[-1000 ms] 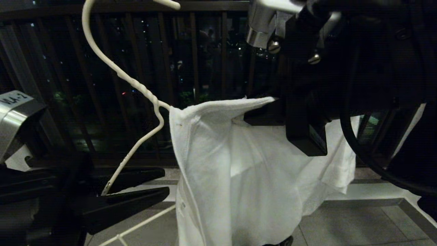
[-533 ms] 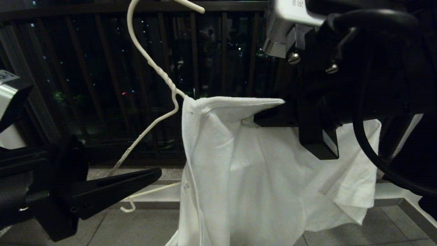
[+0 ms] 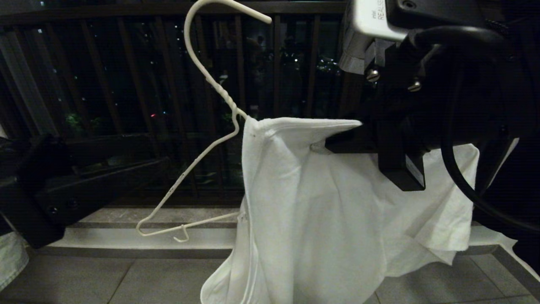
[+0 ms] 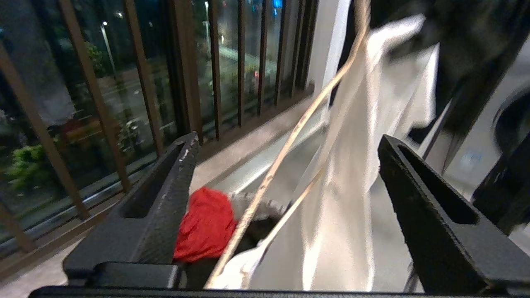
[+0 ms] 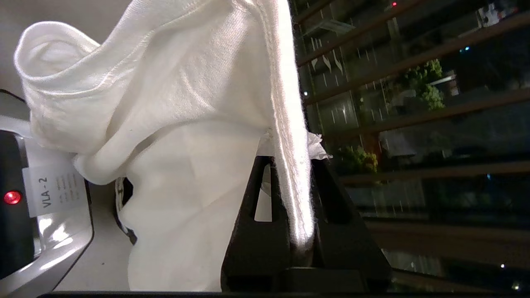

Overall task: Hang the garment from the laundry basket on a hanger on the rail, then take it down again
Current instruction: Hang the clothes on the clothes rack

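Right gripper pinches the white cotton T-shirt; left gripper, wide open and empty, should regrasp the thin white wire hanger low and firmly.

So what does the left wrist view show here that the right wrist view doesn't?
Only the left wrist view shows the white wire hanger, a red cloth below it, and the left gripper open, with hanger and cloth showing between its fingers. Only the right wrist view shows the right gripper shut on a seamed edge. Both show the white T-shirt and the dark balcony railing.
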